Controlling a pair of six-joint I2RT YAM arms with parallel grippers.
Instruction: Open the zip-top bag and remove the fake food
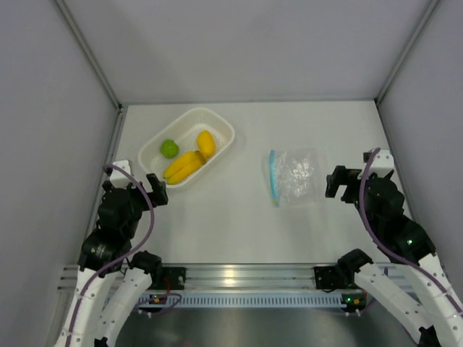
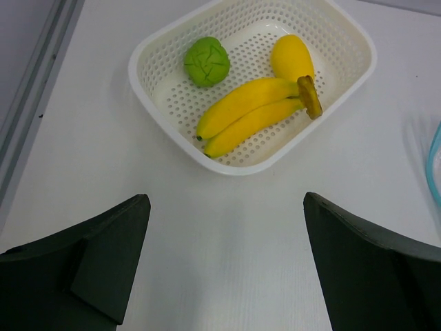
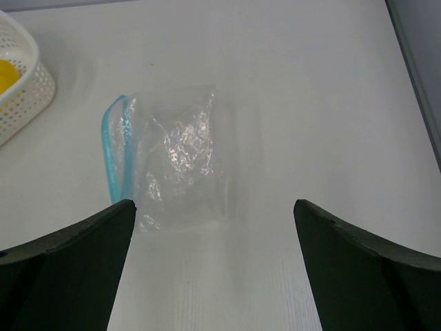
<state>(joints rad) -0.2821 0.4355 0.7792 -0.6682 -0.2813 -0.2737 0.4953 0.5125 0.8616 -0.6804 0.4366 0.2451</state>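
Bag [image 1: 293,176] lies empty on the tabletop [image 1: 231,224] just ahead of the right gripper [image 1: 334,182], its zip edge [image 1: 272,177] on the side away from that gripper. Both grippers gape, holding nothing. The food [image 1: 189,160] sits in the basket [image 2: 238,165] before the left gripper [image 1: 155,189].

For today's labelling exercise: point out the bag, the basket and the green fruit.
bag [image 3: 182,162]: right wrist view, crinkled clear middle.
basket [image 2: 169,103]: left wrist view, bare perforated left wall.
green fruit [image 2: 207,61]: left wrist view, its grooved top.
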